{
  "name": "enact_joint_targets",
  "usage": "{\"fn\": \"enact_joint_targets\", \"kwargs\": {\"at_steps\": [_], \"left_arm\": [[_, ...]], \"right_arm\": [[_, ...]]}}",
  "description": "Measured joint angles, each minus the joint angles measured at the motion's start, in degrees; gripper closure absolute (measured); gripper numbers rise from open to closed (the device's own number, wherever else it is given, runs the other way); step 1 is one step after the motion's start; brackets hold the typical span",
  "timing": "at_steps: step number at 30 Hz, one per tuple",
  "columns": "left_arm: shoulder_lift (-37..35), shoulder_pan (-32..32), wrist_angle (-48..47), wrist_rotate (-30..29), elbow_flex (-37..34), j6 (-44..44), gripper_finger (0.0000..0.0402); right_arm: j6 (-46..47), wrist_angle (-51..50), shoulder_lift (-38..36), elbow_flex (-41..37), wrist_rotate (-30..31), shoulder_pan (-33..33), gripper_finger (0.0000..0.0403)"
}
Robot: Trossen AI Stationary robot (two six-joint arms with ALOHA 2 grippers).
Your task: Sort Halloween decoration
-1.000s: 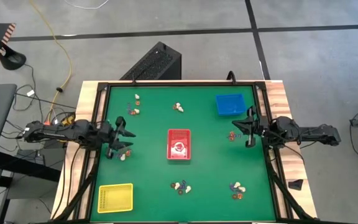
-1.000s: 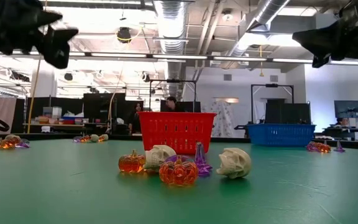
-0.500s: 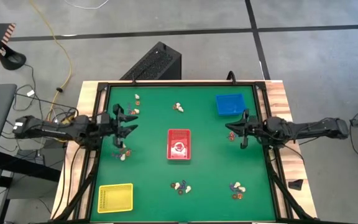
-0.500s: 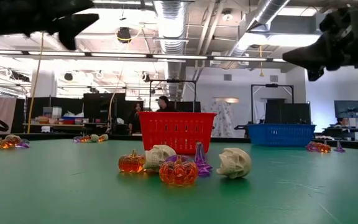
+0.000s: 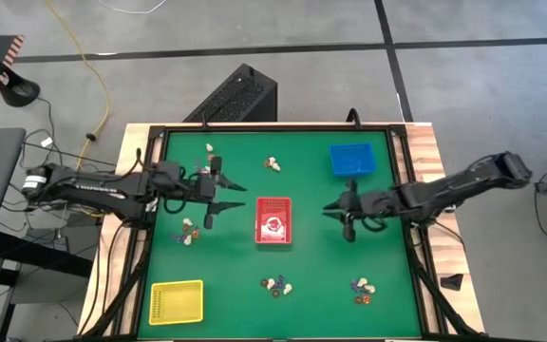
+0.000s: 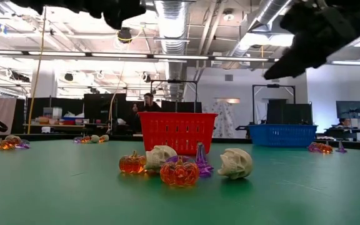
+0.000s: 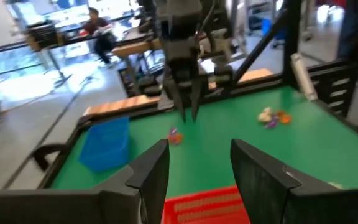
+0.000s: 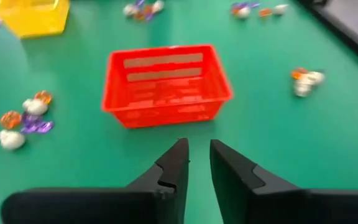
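Small clusters of Halloween decoration lie on the green table: orange pumpkins, cream skulls and purple pieces at the near middle (image 5: 275, 284) (image 6: 180, 165), near right (image 5: 361, 290), left (image 5: 190, 231) (image 8: 23, 118), far left (image 5: 206, 161) and far middle (image 5: 273, 164) (image 8: 303, 81). My left gripper (image 5: 235, 195) (image 7: 197, 162) hovers open left of the red tray (image 5: 273, 220), pointing level at it. My right gripper (image 5: 335, 211) (image 8: 199, 152) hovers right of the tray, tilted down. Its fingers stand a narrow gap apart with nothing between them.
A blue tray (image 5: 351, 160) stands at the far right and a yellow tray (image 5: 176, 302) at the near left corner. A black frame (image 5: 273, 125) runs round the table. People sit in the room beyond the far edge (image 6: 147, 103).
Both grippers have left the table's side edges and moved inward toward the red tray, the left rising and the right sinking as they went. The left one has come from the left edge and rolled a little; the right one has come from the right edge and tipped downward. The trinkets have stayed put.
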Motion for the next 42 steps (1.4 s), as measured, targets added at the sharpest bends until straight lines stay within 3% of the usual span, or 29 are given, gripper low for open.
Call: {"fn": "enact_joint_targets", "kwargs": {"at_steps": [7,12,20,26,34,42], "left_arm": [[4.00,-0.12,-0.89,0.96,0.12,-3.62,0.0239],[6.39,-0.12,1.55,0.90,0.09,-2.75,0.0239],[6.52,-0.10,0.70,-3.42,0.09,-1.30,0.0239],[6.49,-0.12,0.11,-3.35,0.09,-0.62,0.0239],[6.46,-0.12,0.22,-3.39,0.07,-0.60,0.0239],[6.45,-0.12,-0.50,-3.46,0.07,-0.11,0.0239]], "right_arm": [[-5.86,9.44,19.11,7.74,-3.97,6.51,0.0239],[-11.96,9.84,31.32,15.07,-7.61,8.07,0.0226],[-13.36,8.90,45.19,27.40,-26.86,4.83,0.0243],[-14.38,8.98,49.89,30.38,-34.31,3.81,0.0250],[-14.39,18.78,55.37,30.40,-45.30,2.23,0.0250],[-14.51,20.33,56.36,30.42,-46.99,1.51,0.0250]]}}
